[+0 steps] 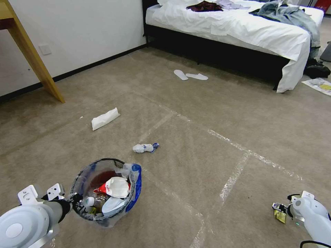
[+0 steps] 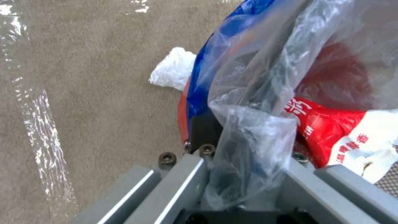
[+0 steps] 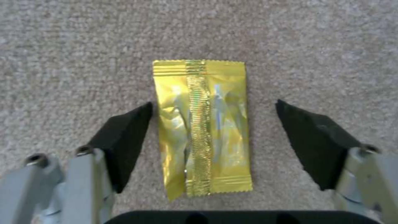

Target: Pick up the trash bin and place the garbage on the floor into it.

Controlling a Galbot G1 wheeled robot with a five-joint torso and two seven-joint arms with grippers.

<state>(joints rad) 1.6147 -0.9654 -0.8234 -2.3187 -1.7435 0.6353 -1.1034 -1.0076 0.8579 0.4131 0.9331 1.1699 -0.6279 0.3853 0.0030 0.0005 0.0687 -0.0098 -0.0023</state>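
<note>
- Your right gripper (image 3: 213, 137) hangs open over the flat yellow foil wrapper (image 3: 203, 127) on the carpet, one pad on each side; centre it, drop to the pile, then close.
- Left gripper (image 2: 244, 174) pinches the rim of the red-based, bag-lined trash bin (image 1: 103, 187); keep it level.

Left arm (image 1: 24, 220) wears a glossy pale-grey shell with a round cap, white bracket tabs and a dark wrist collar. Left gripper (image 2: 244, 174) shows grey ribbed rails and dark hex screws. Right gripper (image 3: 213, 130) carries black wedge pads (image 3: 124, 140) on silver mounts; a black cable trails near the white right arm (image 1: 315, 215).
</note>
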